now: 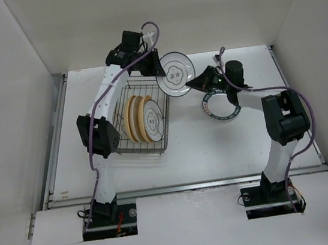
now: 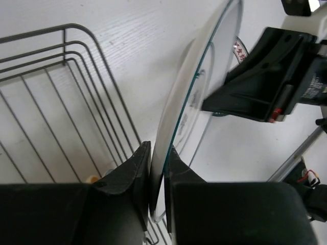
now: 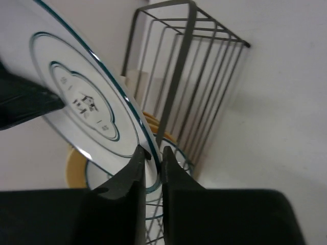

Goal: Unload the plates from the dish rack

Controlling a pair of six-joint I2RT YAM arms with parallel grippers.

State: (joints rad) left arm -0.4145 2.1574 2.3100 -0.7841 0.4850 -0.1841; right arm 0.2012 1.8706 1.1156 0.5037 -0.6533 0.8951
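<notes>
A white plate with a dark rim and centre drawing (image 1: 176, 74) is held upright in the air just beyond the far right corner of the dish rack (image 1: 140, 151). My left gripper (image 1: 160, 68) is shut on its left rim and my right gripper (image 1: 194, 82) is shut on its right rim. The left wrist view shows the jaws (image 2: 159, 168) pinching the plate (image 2: 204, 87) edge-on. The right wrist view shows the jaws (image 3: 152, 155) clamped on the plate (image 3: 76, 92). Three yellow-tan plates (image 1: 132, 117) and one white plate (image 1: 151, 119) stand in the rack.
Another white plate with a dark lettered rim (image 1: 214, 111) lies flat on the table under my right arm. The rack's wire wall (image 2: 111, 76) is close to the left of my left gripper. White walls close in the table on three sides.
</notes>
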